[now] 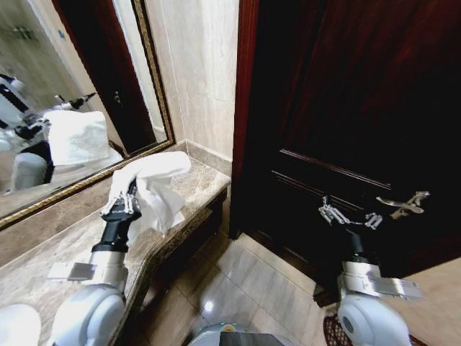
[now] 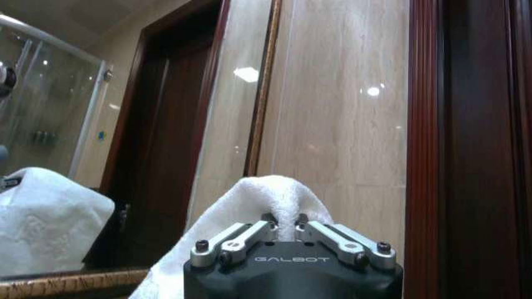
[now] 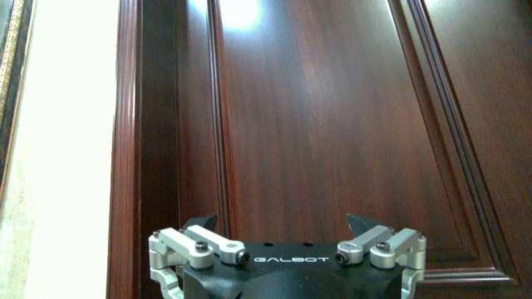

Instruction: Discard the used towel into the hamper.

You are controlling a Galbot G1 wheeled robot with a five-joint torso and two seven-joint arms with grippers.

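Note:
My left gripper is shut on the white towel, holding it bunched up just above the marble counter. In the left wrist view the towel rises in a fold between the closed fingers of the left gripper. My right gripper hangs open and empty before the dark wooden door; the right wrist view has the right gripper facing the door panel. A dark reddish open-weave piece of the hamper peeks out on the floor beside my right arm, mostly hidden.
A gold-framed mirror runs behind the counter and reflects the towel and arm. The door has a metal lever handle close to my right gripper. Glossy tiled floor lies between the counter edge and the door.

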